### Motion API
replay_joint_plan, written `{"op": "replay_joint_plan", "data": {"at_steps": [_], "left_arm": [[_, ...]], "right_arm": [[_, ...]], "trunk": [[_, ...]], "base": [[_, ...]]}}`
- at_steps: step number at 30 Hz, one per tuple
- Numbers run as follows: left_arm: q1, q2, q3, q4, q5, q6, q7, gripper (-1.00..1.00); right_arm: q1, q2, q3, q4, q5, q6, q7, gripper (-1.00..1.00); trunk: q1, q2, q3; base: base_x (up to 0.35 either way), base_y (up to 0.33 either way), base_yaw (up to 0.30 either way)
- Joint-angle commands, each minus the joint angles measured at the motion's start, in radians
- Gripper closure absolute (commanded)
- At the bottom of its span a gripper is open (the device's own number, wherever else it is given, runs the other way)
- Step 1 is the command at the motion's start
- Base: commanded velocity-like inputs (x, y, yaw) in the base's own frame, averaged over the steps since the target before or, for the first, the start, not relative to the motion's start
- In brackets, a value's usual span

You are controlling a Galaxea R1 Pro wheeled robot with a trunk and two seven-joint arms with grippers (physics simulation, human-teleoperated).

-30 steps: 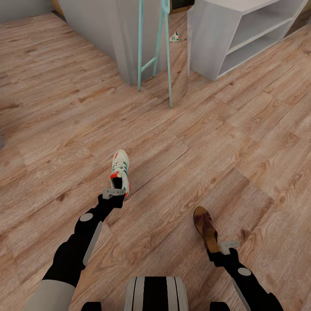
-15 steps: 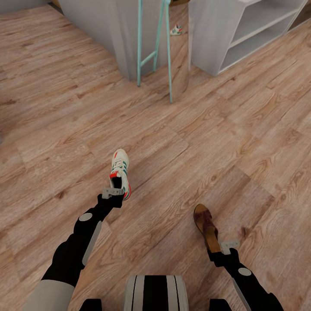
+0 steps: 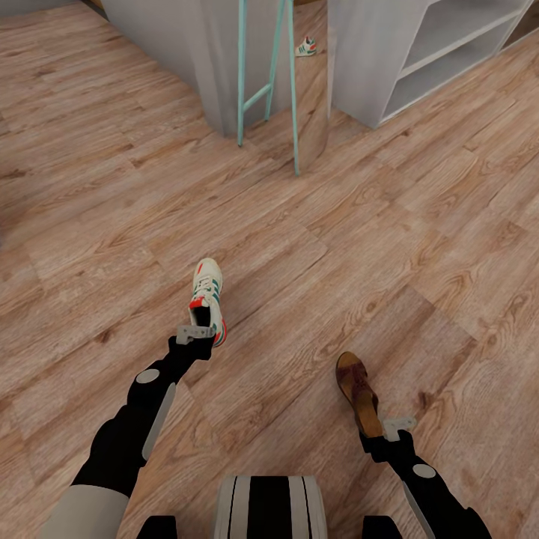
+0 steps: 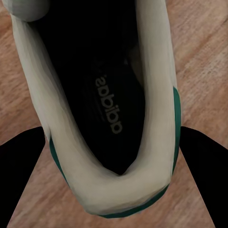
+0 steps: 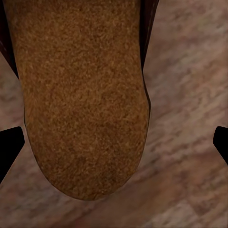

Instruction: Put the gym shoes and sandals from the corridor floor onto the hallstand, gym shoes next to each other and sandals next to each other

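My left gripper [image 3: 198, 331] is shut on the heel of a cream gym shoe [image 3: 207, 290] with green stripes, held toe-forward above the corridor floor [image 3: 314, 224]. In the left wrist view the shoe's cream heel collar [image 4: 159, 95] sits between the black fingers [image 4: 19, 180]. My right gripper [image 3: 391, 427] is open around the heel of a dark-brown sandal [image 3: 355, 385], whose tan footbed [image 5: 80, 95] shows close up in the right wrist view. A second gym shoe [image 3: 305, 47] lies on the floor far ahead, beside the light-grey hallstand [image 3: 374, 67] at the top right.
A teal stool's thin legs [image 3: 293, 97] stand ahead, between a grey wall corner [image 3: 198, 60] and the hallstand. The hallstand's open shelves [image 3: 457, 52] face right of the view. Wood planks stretch wide on the left and right.
The whole picture has shifted a little, so the camera has moved: the hallstand, stool and far shoe sit slightly higher. The left arm holds its shoe and the sandal lies on the floor as before.
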Motion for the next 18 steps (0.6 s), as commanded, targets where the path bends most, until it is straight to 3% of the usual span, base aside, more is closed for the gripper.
{"op": "replay_joint_plan", "data": {"at_steps": [1,18], "left_arm": [[0.0,0.0,0.001,-0.001,0.001,0.006,-0.003,1.0],[0.0,-0.001,0.001,0.003,-0.001,0.004,-0.001,1.0]], "right_arm": [[0.0,0.001,-0.005,-0.002,0.01,0.003,0.008,-1.0],[0.0,0.001,-0.005,-0.002,0.01,0.003,0.008,-1.0]], "trunk": [[0.0,0.0,-0.001],[0.0,0.0,-0.001]], "base": [[0.0,0.0,0.0],[0.014,0.012,0.0]]}}
